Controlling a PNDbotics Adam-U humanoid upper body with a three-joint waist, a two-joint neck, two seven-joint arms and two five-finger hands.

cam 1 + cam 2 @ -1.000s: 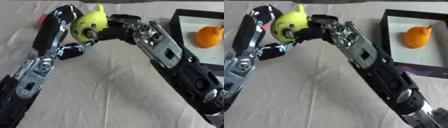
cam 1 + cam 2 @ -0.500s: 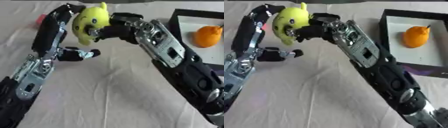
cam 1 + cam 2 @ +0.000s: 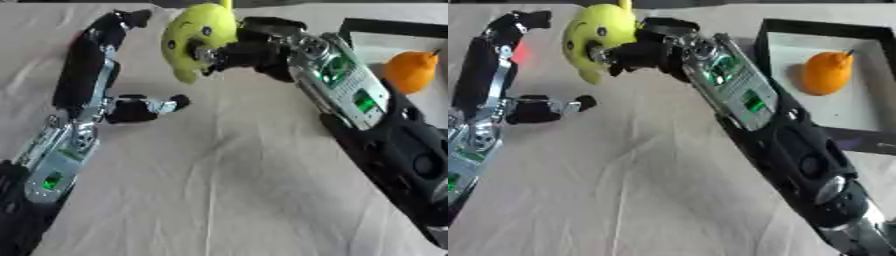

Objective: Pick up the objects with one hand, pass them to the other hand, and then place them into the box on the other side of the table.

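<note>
Cream tablecloth (image 3: 219,200), wrinkled, soft folds, covers table.

Left hand (image 3: 131,107) left of and below yellow-green toy (image 3: 197,37), apart from it; thumb out, fingers pointing right, holding nothing.

Right hand (image 3: 645,47), black with silver links, just right of toy; curled fingers (image 3: 214,55) clamp toy's right side, toy lifted off cloth.

Toy: rounded, smooth, plush-like, dark eye dots, small stalk on top, lobe hanging below.

Far right of toy: black-rimmed box (image 3: 780,30), white floor, holding orange pear-shaped fruit (image 3: 827,73).

Black arms, silver plates, green lights
</note>
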